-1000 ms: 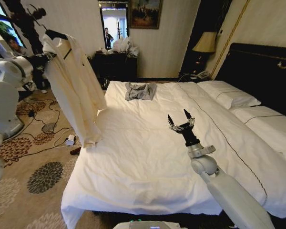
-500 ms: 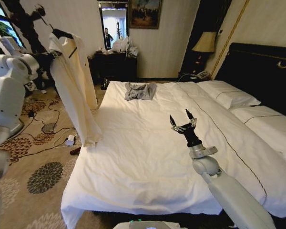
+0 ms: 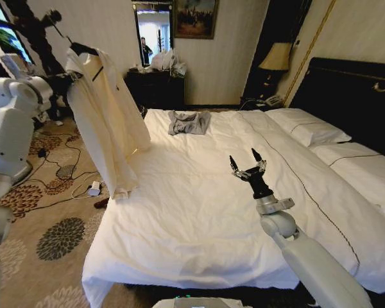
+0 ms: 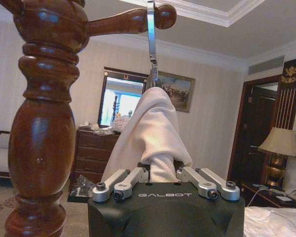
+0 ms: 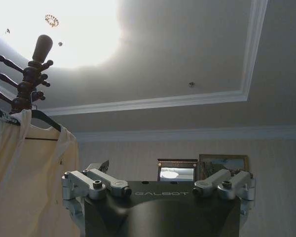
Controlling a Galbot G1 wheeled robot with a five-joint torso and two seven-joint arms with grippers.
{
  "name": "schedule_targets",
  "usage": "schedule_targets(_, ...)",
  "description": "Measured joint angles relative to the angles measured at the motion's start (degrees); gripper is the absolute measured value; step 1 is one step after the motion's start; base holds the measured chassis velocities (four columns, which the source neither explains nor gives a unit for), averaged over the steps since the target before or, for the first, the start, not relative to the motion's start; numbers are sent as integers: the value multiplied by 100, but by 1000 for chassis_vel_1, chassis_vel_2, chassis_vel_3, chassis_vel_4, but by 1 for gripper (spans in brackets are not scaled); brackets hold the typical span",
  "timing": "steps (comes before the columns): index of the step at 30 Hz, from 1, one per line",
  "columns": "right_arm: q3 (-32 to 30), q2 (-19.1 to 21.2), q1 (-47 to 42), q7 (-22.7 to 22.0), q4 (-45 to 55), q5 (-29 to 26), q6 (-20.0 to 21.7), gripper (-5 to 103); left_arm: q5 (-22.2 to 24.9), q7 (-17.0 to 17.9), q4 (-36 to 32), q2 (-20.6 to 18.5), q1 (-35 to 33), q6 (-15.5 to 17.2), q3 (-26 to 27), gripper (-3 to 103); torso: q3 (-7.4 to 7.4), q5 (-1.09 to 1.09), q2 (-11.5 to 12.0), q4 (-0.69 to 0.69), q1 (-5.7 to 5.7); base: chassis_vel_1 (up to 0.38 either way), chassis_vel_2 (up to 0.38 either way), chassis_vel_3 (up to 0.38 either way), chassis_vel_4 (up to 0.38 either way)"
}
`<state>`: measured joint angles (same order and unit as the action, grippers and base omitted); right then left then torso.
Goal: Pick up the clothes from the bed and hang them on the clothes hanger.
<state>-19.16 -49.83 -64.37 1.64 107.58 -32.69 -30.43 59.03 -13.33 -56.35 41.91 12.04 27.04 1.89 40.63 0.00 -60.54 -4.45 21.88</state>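
Observation:
The clothes [image 3: 106, 122], a long cream shirt, hang on the black clothes hanger [image 3: 83, 48] beside the dark wooden coat stand [image 3: 32, 29], off the left side of the bed [image 3: 199, 212]. My left gripper [image 3: 63, 78] is up at the shirt's shoulder. In the left wrist view the left gripper [image 4: 163, 177] has its fingers drawn in on a fold of the clothes [image 4: 153, 128], and the hanger's metal hook [image 4: 151, 44] crosses a peg of the stand [image 4: 39, 138]. My right gripper [image 3: 247, 163] stands open above the middle of the bed, holding nothing.
A small grey garment [image 3: 188, 122] lies near the bed's far edge. White pillows [image 3: 308, 128] and a dark headboard [image 3: 353, 96] are at the right. Cables [image 3: 70, 170] trail on the patterned carpet under the shirt. A dark dresser [image 3: 154, 86] stands behind.
The hanging shirt has swung, first narrowing, then fanning out again toward the bed. My left arm has shifted slightly by the stand. The right gripper has barely drifted.

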Motion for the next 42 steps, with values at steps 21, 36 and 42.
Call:
schedule_targets(21,-33,-21,-34,-17,41,-6,11,100,17,709,-1451,-684,-1197,-286,801,49,0,0,-1,-1,0,0,0,0,0)
schedule_targets(36,-135,-95,-57,-147,154,-155,158,100,362,1232,-4362,-1784,-3826,-402,2771,100,-1,1,-1,6,-1,0,0,0,0)
schedule_targets(42,-1170,-94,-863,-855,667,-222,327,100,916,2215,-5699,-1521,-4496,-355,3084,100,0,3,0,-10,-1,0,0,0,0)
